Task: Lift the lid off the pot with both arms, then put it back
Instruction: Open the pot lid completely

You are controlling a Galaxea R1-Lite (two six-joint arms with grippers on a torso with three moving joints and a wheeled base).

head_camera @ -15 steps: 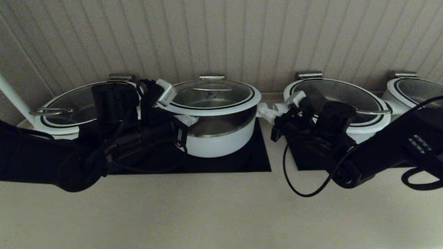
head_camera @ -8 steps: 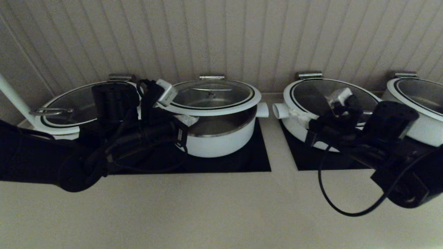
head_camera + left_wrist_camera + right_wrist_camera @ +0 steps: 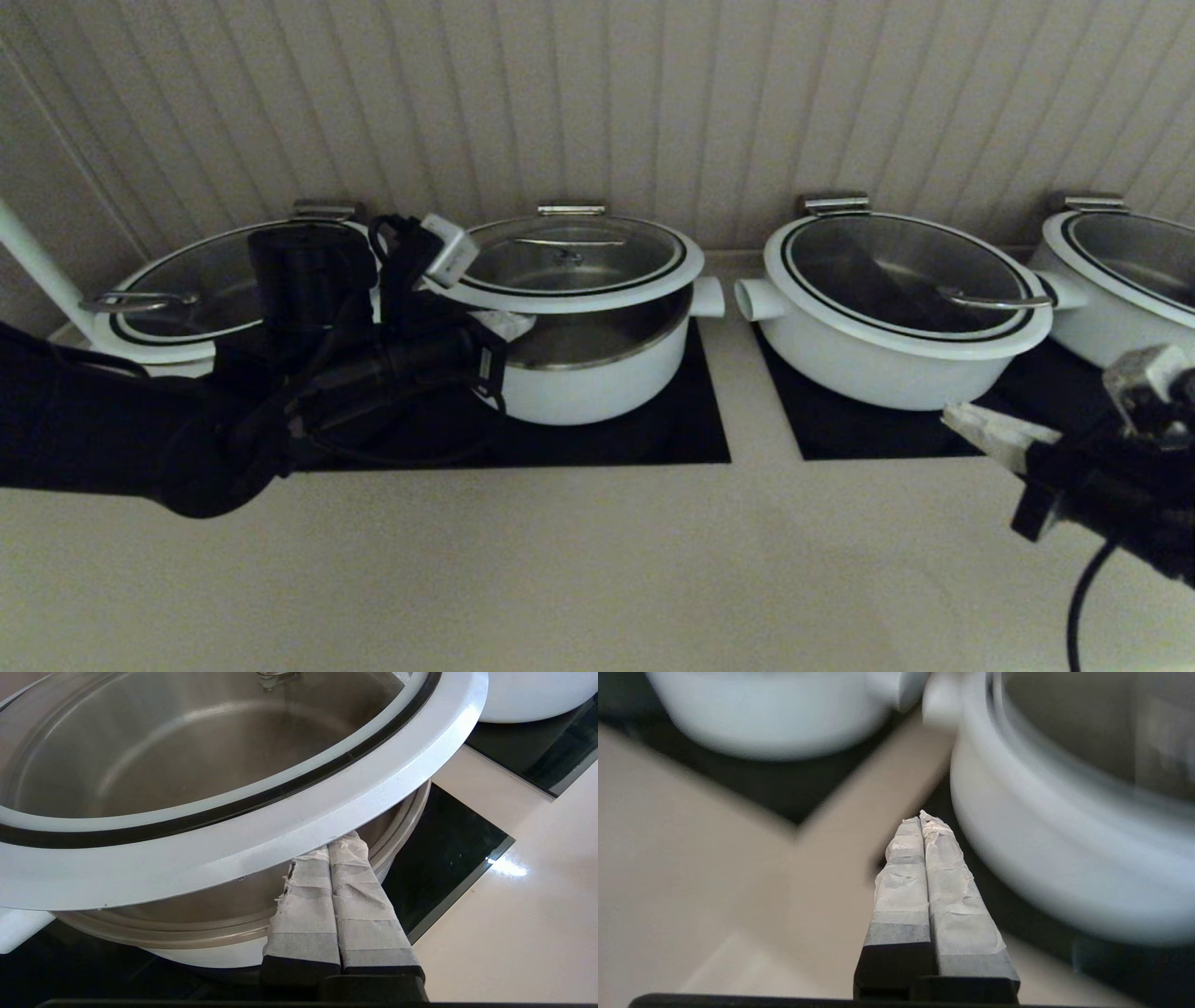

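Observation:
The lid [image 3: 569, 257] sits tilted on the pot [image 3: 588, 387], its front edge raised above the steel rim and its back edge low. My left gripper [image 3: 504, 323] is shut, and its taped fingertips are wedged under the lid's white rim on the pot's left front. In the left wrist view the gripper [image 3: 334, 845] props up the lid rim [image 3: 280, 830] above the pot [image 3: 140, 933]. My right gripper [image 3: 952, 415] is shut and empty, low at the right, over the counter and away from the pot. In the right wrist view its fingers [image 3: 901, 882] are pressed together.
A wider lidded pot [image 3: 168, 313] stands behind my left arm. Another [image 3: 887, 350] stands right of the task pot, also in the right wrist view [image 3: 1041, 858]. A third [image 3: 1111, 280] is far right. Black hob panels [image 3: 653, 439] lie under them; beige counter in front.
My right arm has pulled away from the pot's right side, swinging right toward the counter's front. My left arm and the tilted lid have not moved.

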